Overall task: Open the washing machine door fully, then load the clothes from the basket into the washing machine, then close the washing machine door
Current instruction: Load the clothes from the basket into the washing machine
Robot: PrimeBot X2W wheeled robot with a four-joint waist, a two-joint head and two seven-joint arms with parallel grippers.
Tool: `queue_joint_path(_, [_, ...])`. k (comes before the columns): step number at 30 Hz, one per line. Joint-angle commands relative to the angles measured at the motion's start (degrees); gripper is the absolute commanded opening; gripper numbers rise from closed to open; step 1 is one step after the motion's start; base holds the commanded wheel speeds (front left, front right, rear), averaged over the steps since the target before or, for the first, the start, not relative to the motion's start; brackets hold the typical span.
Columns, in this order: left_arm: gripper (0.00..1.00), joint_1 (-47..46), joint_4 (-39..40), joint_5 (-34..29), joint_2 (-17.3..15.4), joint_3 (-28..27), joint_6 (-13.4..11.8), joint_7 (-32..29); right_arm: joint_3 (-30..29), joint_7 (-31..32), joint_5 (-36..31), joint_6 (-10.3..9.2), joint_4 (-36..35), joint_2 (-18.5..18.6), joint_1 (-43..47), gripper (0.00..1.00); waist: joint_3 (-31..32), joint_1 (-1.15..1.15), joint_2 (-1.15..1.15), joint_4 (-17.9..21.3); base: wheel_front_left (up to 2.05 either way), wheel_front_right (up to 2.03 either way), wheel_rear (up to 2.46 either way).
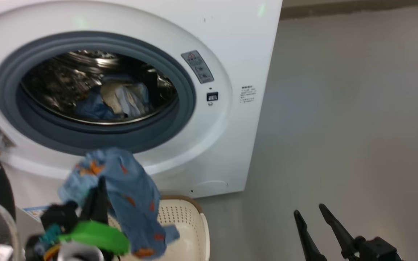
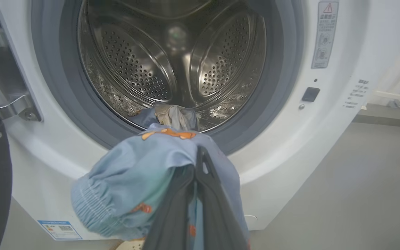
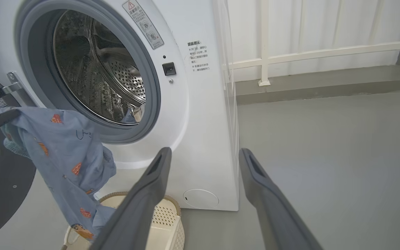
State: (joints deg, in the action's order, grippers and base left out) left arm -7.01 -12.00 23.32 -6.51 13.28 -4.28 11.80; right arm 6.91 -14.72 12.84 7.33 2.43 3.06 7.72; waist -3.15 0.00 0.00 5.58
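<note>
Above the perforated cream basket (image 1: 181, 219), soft blue printed clothes (image 1: 129, 192) hang crumpled.

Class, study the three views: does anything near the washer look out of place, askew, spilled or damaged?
Nothing looks spilled or damaged. Only the clothes hang out of place: pinched in the left gripper, they dangle over the basket, outside the washing machine.

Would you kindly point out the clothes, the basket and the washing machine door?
clothes (image 1: 132, 192): head view, hanging blue fabric.
basket (image 1: 181, 221): head view, perforated side wall.
washing machine door (image 3: 12, 189): right wrist view, glossy black rim.
</note>
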Motion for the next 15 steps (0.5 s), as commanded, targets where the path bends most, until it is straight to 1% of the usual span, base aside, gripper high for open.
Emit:
queue_joint_path(1, [0.0,-6.3,-0.2,0.0,-1.9,-3.3,0.0,-0.3,2.3,-0.3,-0.4,0.16,-1.7,0.0,-3.4,1.0,-5.3,0.0,0.0,3.2,0.0,0.0,0.0])
queue_joint_path(3, [0.0,-10.5,-1.7,0.1,-3.0,-4.2,0.3,-0.7,3.1,-0.3,-0.4,0.16,-1.8,-0.1,-4.7,1.0,-7.5,0.0,0.0,4.1,0.0,0.0,0.0])
queue_joint_path(4, [0.0,-10.5,-1.7,0.1,-3.0,-4.2,0.3,-0.7,3.1,-0.3,-0.4,0.16,-1.8,-0.1,-4.7,1.0,-7.5,0.0,0.0,4.1,0.0,0.0,0.0])
queue_joint_path(5, [0.0,-14.7,-3.5,0.4,-4.0,-5.1,0.7,-0.9,3.8,-0.3,0.2,0.16,-1.9,-0.1,-6.1,1.0,-9.8,0.0,0.0,5.1,0.0,0.0,0.0])
queue_joint_path(6, [0.0,-14.7,-3.5,0.4,-4.0,-5.1,0.7,-0.9,3.8,-0.3,0.2,0.16,-1.9,-0.1,-6.1,1.0,-9.8,0.0,0.0,5.1,0.0,0.0,0.0])
queue_joint_path(7, [0.0,-16.7,-4.7,0.3,-4.7,-5.4,0.9,-0.9,4.1,-0.3,0.8,0.16,-2.1,-0.1,-6.7,1.0,-10.9,0.0,0.0,5.5,0.0,0.0,0.0])
queue_joint_path(13, [0.0,-28.4,-13.3,-0.3,-8.3,-6.4,2.7,-1.1,6.5,-0.3,2.7,0.16,-2.3,-0.2,-9.6,1.0,-16.9,0.0,0.0,8.5,0.0,0.0,0.0])
queue_joint_path(15, [0.0,-31.8,-16.2,0.5,-9.2,-7.4,3.2,-0.8,7.4,-0.3,3.1,0.16,-2.3,-0.2,-10.2,1.0,-18.5,0.0,0.0,9.7,0.0,0.0,0.0])
